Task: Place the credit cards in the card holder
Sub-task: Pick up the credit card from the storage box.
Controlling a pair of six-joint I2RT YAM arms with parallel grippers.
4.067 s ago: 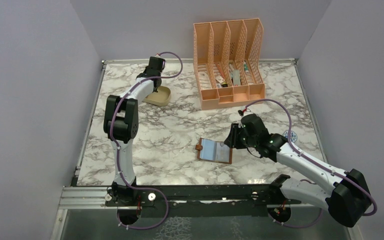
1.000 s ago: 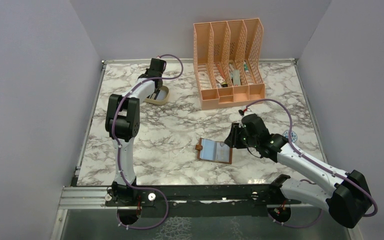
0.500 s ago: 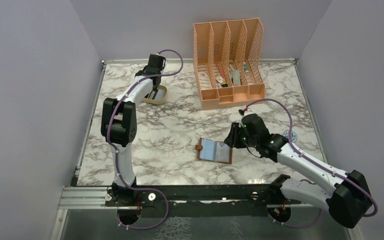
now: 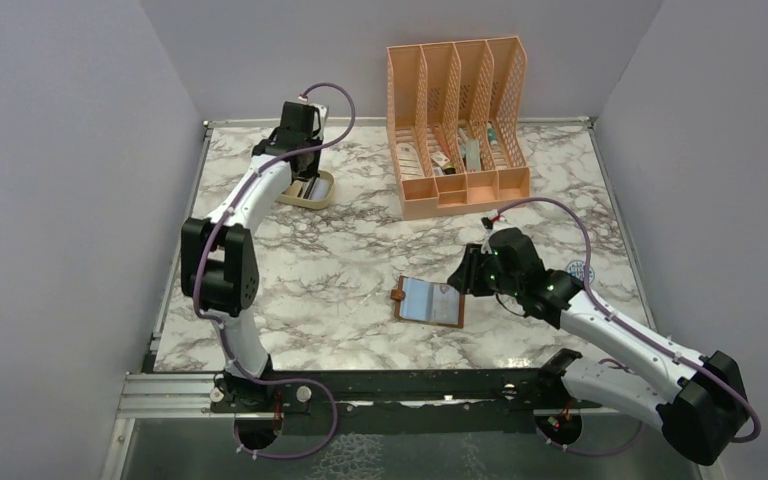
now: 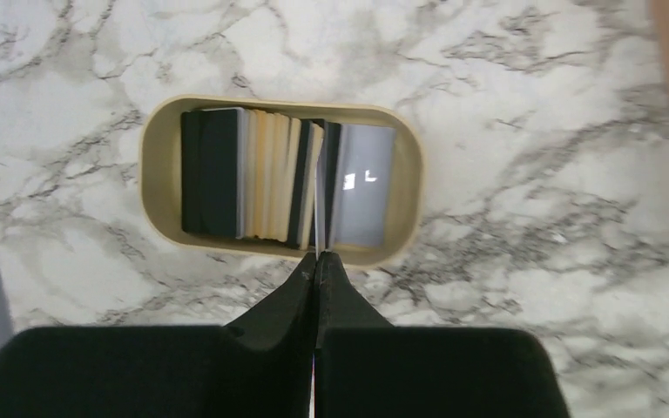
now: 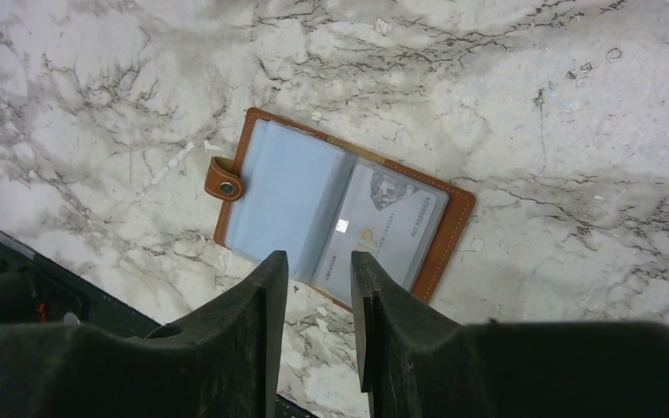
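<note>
Left claw (image 5: 316, 259) pinched shut above the beige tray (image 5: 158, 174), apparently on 1 pale card (image 5: 316, 196) seen edge-on.
The other credit cards (image 5: 253, 174) stand stacked in that tray. The right claw (image 6: 318, 261), jaws apart and empty, hangs over the near edge of the card holder (image 6: 292, 196), which lies open on the marble table (image 6: 531, 104) with 1 printed card (image 6: 383, 218) in its right pocket.

- The beige tray (image 5: 161, 161) is crammed with credit cards (image 5: 261, 178) on edge, hardly a gap between.
- The left gripper (image 5: 316, 266), pinched on one card, hangs over its rim.
- The tall file organiser (image 4: 460, 120) blocks the back, bare table (image 4: 340, 240) between it and the tray.
- The card holder (image 6: 287, 187) lies open, marble free all round, the right gripper (image 6: 318, 266) hanging open-jawed over it.
</note>
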